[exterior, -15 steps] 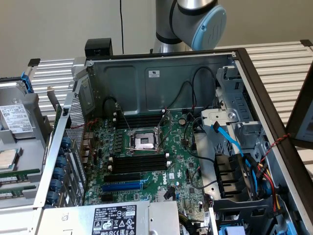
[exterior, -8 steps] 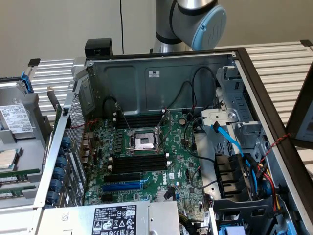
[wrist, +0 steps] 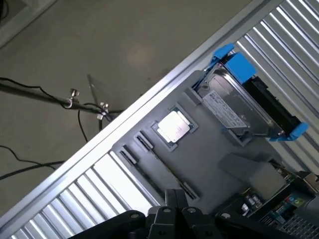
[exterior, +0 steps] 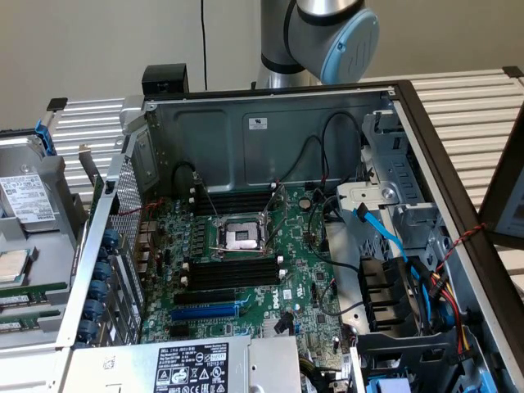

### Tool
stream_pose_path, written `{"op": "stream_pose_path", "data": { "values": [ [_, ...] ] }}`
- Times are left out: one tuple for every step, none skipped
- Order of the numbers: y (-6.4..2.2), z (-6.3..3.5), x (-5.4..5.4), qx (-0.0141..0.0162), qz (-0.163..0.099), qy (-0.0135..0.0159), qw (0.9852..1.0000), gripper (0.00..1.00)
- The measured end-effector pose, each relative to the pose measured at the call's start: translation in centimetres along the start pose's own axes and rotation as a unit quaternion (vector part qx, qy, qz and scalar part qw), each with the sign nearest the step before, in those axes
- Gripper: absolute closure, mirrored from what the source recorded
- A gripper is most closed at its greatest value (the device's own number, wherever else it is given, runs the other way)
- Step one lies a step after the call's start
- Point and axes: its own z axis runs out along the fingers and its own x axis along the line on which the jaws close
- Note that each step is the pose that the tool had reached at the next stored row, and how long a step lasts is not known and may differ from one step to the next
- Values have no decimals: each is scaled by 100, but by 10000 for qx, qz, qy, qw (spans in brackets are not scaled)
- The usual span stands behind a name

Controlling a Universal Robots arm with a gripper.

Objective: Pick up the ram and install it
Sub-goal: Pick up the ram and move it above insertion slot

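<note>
The ram shows as two thin green sticks (exterior: 29,295) lying in the grey tray (exterior: 49,237) at the exterior view's left, beside the open computer case. In the wrist view my gripper (wrist: 175,195) hangs above that same tray (wrist: 214,144), its dark fingers pressed together and holding nothing. A long thin dark strip (wrist: 167,167) sits in a tray groove just beyond the fingertips; I cannot tell whether it is a ram stick. The black memory slots (exterior: 233,270) lie on the motherboard (exterior: 303,246) on both sides of the processor socket (exterior: 243,237).
The tray also holds a silver processor chip (wrist: 173,125) and a hard drive in a blue bracket (wrist: 244,99). The arm's joint (exterior: 340,33) stands behind the case. Case walls, blue and black cables (exterior: 393,246) and a drive cage crowd the exterior view's right.
</note>
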Motion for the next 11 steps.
{"op": "stream_pose_path", "data": {
  "values": [
    [0, 1, 0, 1, -90, 6, 10000, 89],
    [0, 3, 0, 1, -179, 11, 9998, 89],
    [0, 4, 0, 2, -272, 17, 9996, 89],
    [-1, 6, 0, 3, -362, 22, 9993, 89],
    [-1, 8, 0, 3, -454, 27, 9990, 89],
    [-1, 9, 0, 4, -544, 33, 9985, 89],
    [-1, 10, 0, 5, -633, 38, 9980, 89],
    [-1, 11, 0, 6, -726, 44, 9974, 89],
    [-1, 13, 0, 6, -817, 49, 9966, 89],
    [-1, 15, 0, 7, -908, 54, 9959, 89],
    [-1, 16, 0, 8, -994, 59, 9950, 89]
  ]
}}
